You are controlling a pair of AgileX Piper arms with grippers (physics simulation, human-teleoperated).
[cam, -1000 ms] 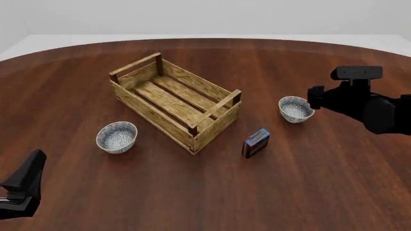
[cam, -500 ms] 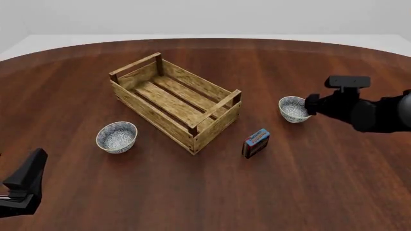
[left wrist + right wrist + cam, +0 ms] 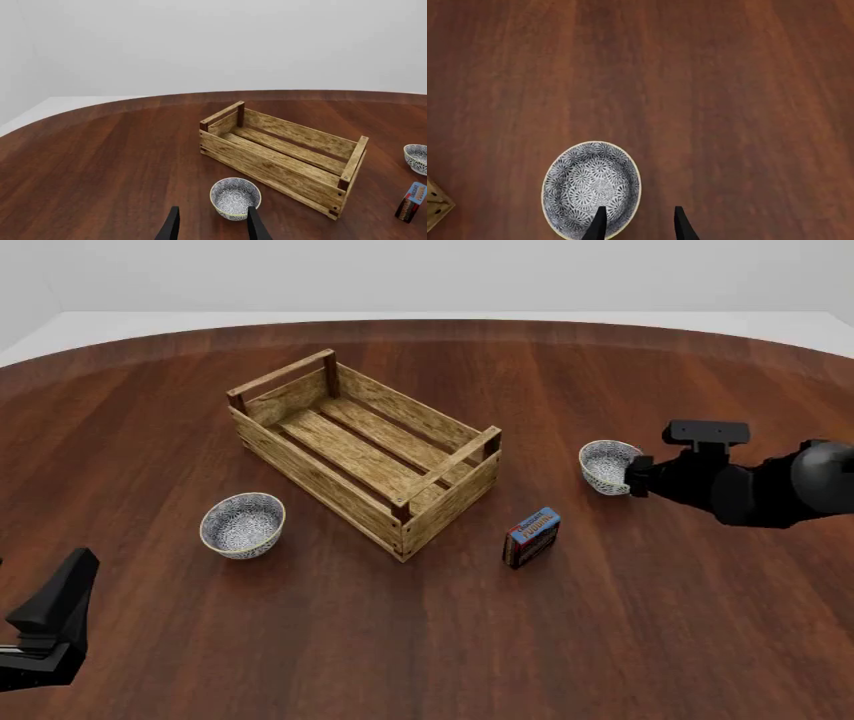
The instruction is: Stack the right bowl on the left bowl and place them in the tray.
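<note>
On the dark wood table point(image 3: 441, 640), everything placed from the crate:
Tray: large light-wood slatted crate point(image 3: 360, 450) with darker corner posts, standing mid-table at an angle; its slatted floor is bare.
Left bowl: small round white bowl with blue-grey pattern and yellowish rim point(image 3: 243, 524), upright on the table left of the crate, near its long side, nothing in it.
Right bowl: its twin point(image 3: 609, 466), upright well right of the crate, also holding nothing.
Box: small blue-and-red box point(image 3: 531, 537), between the crate's near corner and the right bowl.
My right pincer point(image 3: 638, 226): fingers spread, one tip over the right bowl's rim, the other outside it.
My left pincer point(image 3: 212, 226): fingers parted, short of the left bowl, gripping nothing.
</note>
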